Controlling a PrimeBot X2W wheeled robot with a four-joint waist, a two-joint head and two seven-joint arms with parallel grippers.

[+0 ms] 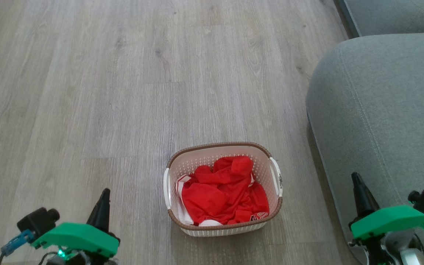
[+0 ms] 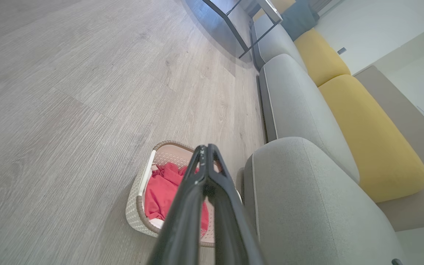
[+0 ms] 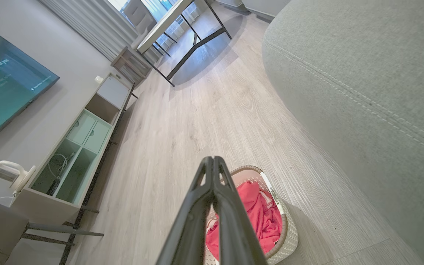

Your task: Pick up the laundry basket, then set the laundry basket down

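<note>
The laundry basket [image 1: 222, 225] stands on the wooden floor, cream-white and perforated, with a brown woven-look rim, white side handles and red clothing inside. My left gripper [image 1: 103, 197] is at the lower left, well clear of the basket, its fingers shut together with nothing held. My right gripper [image 1: 357, 180] sits at the lower right over the sofa arm, also shut and empty. In the left wrist view the basket [image 2: 138, 215] lies behind the closed fingertips of the left gripper [image 2: 206, 148]. The right wrist view has the basket [image 3: 287, 230] beyond the right gripper [image 3: 212, 159].
A grey sofa [image 1: 381, 110] stands close to the basket's right side, with yellow cushions [image 2: 366, 125] further along. A dark-legged table [image 3: 182, 33] is far ahead. A TV [image 3: 2, 81] and low cabinet [image 3: 76, 147] line the opposite wall. Open floor [image 1: 123, 92] lies ahead and to the left.
</note>
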